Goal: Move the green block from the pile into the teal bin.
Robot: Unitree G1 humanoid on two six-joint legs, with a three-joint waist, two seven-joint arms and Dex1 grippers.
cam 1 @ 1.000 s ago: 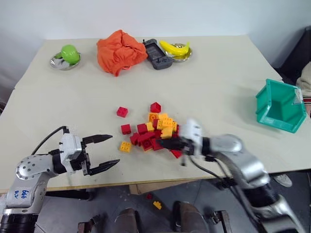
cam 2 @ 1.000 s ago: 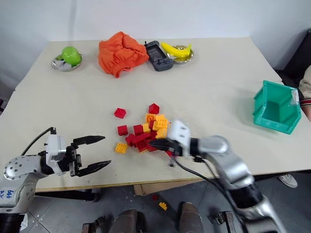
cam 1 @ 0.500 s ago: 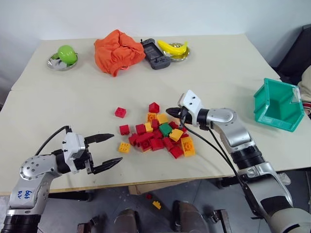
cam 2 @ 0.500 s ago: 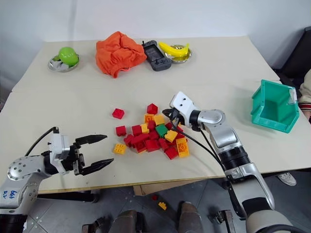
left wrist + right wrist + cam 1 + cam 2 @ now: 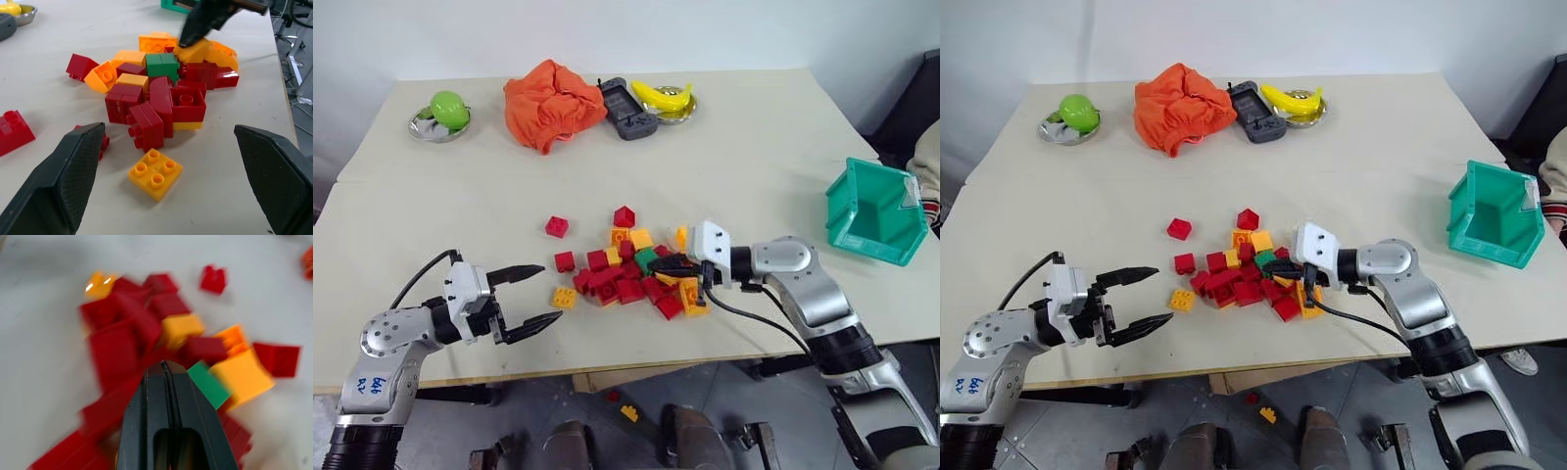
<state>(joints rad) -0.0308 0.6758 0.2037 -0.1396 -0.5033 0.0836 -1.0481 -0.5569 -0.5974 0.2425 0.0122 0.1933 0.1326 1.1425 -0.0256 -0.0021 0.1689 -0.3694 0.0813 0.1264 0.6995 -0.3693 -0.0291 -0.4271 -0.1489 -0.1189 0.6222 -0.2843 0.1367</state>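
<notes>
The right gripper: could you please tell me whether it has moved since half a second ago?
Yes. The right gripper, shut, has dropped from the far edge of the pile toward the near table edge, and now lies beside the green block.

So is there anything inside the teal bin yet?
The teal bin looks empty in the part its open top shows; its near front corner hides behind its own wall. The green block sits in the pile.

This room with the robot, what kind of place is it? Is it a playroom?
Probably not a playroom; more likely a robot practice room. A plain table stands against a bare wall, set with a pile of toy bricks, a teal bin and odd things like an orange cloth and a banana.
</notes>
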